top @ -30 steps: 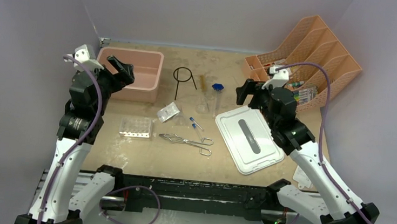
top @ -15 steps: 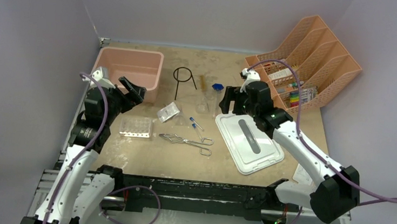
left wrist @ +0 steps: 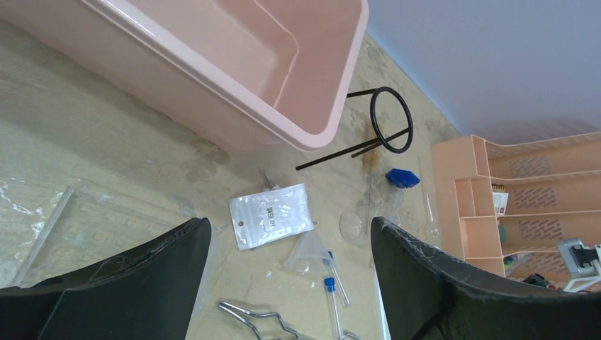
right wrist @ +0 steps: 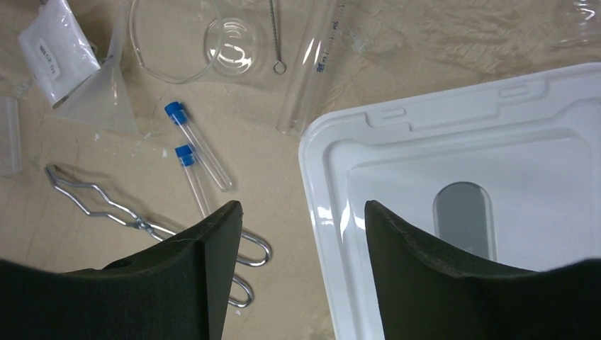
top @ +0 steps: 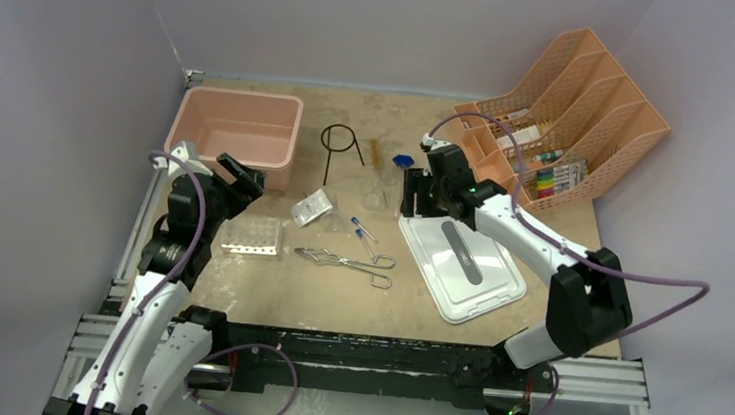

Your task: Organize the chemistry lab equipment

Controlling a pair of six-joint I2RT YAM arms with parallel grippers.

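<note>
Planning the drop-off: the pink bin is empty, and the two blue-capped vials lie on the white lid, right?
No: the pink bin is empty, but the blue-capped vials lie on the table beside the white lid, as the right wrist view shows.

Bench (top: 266, 289): tan board, matt, scuffed and blotchy. Tub (left wrist: 212, 64): pink plastic, smooth and glossy; lid (right wrist: 496, 177): white plastic, glossy. Tongs (right wrist: 142, 225): bright polished metal wire; ring stand (left wrist: 340, 154): black wire; flask (right wrist: 212, 42) and vials (right wrist: 202, 152): clear, glassy, the vials blue-capped; bag (left wrist: 273, 216): opaque, silvery-white, crinkled plastic film.
</note>
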